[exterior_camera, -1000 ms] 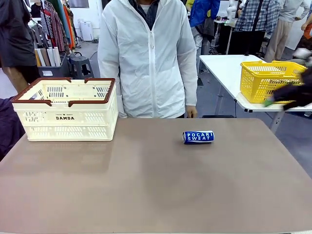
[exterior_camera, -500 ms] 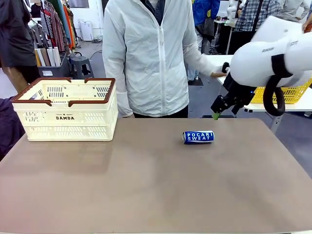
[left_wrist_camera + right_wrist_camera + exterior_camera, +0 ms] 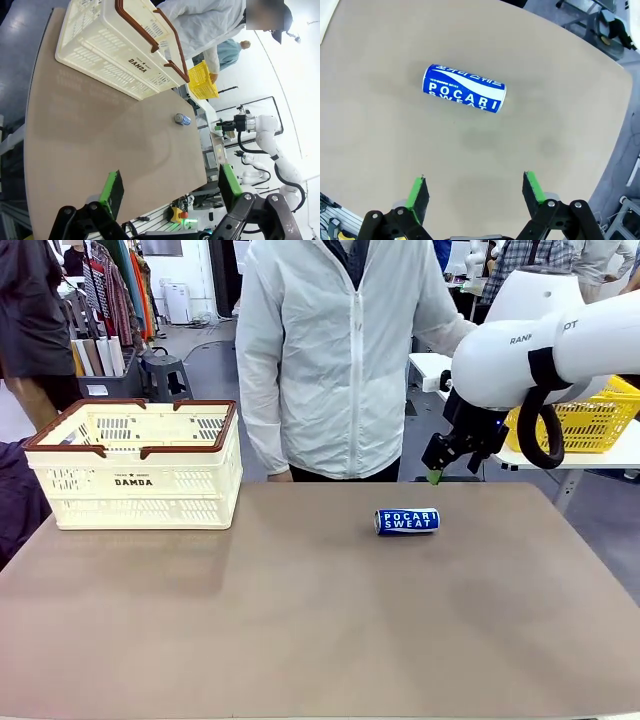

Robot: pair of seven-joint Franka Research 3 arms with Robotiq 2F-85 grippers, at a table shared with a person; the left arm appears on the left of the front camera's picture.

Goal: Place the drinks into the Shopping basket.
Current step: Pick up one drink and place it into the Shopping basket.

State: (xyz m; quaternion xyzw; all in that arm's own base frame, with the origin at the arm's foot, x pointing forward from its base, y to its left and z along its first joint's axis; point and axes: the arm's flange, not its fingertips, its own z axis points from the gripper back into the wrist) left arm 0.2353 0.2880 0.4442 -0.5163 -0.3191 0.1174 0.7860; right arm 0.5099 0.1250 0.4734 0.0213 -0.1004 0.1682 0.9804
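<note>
A busy workshop lies behind, with clothes racks at 10 o'clock and a yellow basket (image 3: 590, 420) on a white side table at 2 o'clock. In front of it spreads the brown tabletop (image 3: 300, 620). A person (image 3: 340, 360) in a white zip jacket stands at its far edge, at 12 o'clock, one arm reaching out toward the side table.

The basket (image 3: 135, 480), cream with a brown rim and both handles folded down around its open top, stands upright at 10 o'clock on the tabletop, close to the far-left corner, with "DAMDA" facing the robot.

The can (image 3: 407, 521), blue with white "POCARI SWEAT" lettering, lies on its side at 1 o'clock from the tabletop's middle. Its long axis runs left to right, and it is well apart from the basket.

The right arm comes in from 2 o'clock. The right tool (image 3: 440, 468) hangs in the air over the far edge, just beyond the can toward 1 o'clock, fingers pointing down. In the right wrist view its green pads (image 3: 417, 196) stand spread wide, released, and the can lies on the bare surface ahead of them, not touched.

The left tool (image 3: 170, 187) is also released, its pads spread wide. Its wrist view looks along the tabletop, with the basket and the can far ahead of it.
</note>
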